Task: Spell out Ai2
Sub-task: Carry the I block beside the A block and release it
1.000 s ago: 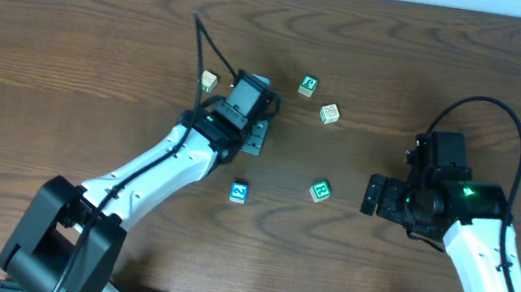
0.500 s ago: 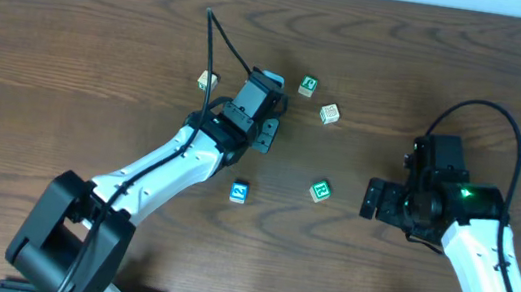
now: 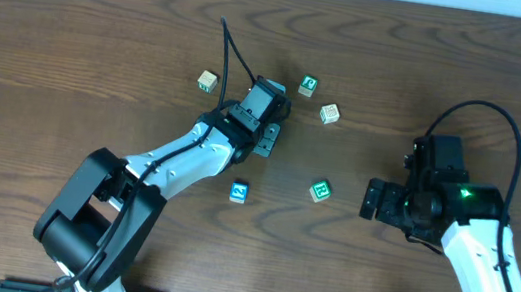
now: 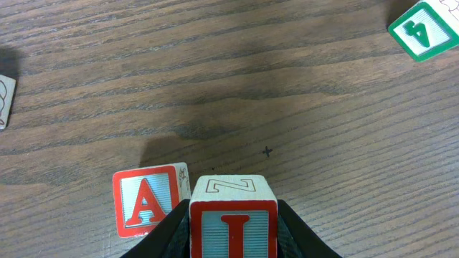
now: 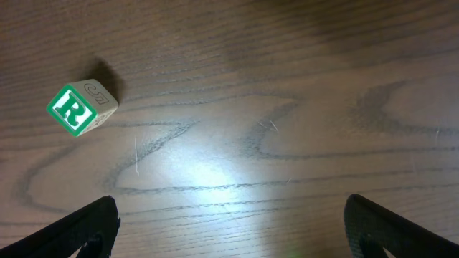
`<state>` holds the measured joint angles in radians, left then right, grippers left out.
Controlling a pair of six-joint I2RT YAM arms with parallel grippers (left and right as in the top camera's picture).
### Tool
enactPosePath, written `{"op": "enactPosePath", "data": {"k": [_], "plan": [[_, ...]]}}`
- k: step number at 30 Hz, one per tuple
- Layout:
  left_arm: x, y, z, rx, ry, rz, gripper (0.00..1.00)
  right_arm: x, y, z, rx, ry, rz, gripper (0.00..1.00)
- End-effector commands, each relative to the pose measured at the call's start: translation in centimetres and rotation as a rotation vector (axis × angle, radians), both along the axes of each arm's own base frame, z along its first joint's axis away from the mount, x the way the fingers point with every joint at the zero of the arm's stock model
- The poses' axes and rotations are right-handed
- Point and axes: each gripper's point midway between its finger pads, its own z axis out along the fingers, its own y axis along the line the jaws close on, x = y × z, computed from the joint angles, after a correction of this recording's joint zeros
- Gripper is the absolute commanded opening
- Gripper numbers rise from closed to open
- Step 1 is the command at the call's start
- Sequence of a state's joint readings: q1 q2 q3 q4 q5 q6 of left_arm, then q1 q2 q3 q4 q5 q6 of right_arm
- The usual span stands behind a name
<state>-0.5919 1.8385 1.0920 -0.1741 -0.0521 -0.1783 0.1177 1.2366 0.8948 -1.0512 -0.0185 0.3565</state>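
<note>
L gripper: jaws narrow, clamped on red "I" cube. Red "A" cube sits just beside it at 9 o'clock in L wrist view; contact unclear. Blue "2" cube lies apart, at 6 o'clock of L gripper. R gripper: jaws wide, nothing held; green "R" cube at 10 o'clock.
</note>
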Motion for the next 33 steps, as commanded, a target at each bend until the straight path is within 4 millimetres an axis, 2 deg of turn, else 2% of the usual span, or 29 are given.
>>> {"op": "enactPosePath", "data": {"k": [1, 7, 22, 30, 33], "plan": [[0.7, -0.3, 0.2, -0.002, -0.017, -0.012, 0.34, -0.3, 0.0, -0.1, -0.004, 0.004, -0.007, 0.99], [0.4, -0.7, -1.1, -0.014, 0.014, -0.017, 0.34, -0.4, 0.0, -0.1, -0.006, 0.009, -0.006, 0.99], [0.8, -0.6, -1.1, -0.008, -0.003, -0.008, 0.37, -0.3, 0.0, -0.1, -0.006, 0.007, -0.006, 0.99], [1.8, -0.9, 2.0, 0.033, 0.013, -0.015, 0.37, -0.3, 0.0, -0.1, -0.003, 0.005, -0.016, 0.99], [2.2, -1.2, 4.3, 0.027, 0.005, -0.015, 0.37, -0.3, 0.0, -0.1, 0.001, 0.006, -0.047, 0.98]]}}
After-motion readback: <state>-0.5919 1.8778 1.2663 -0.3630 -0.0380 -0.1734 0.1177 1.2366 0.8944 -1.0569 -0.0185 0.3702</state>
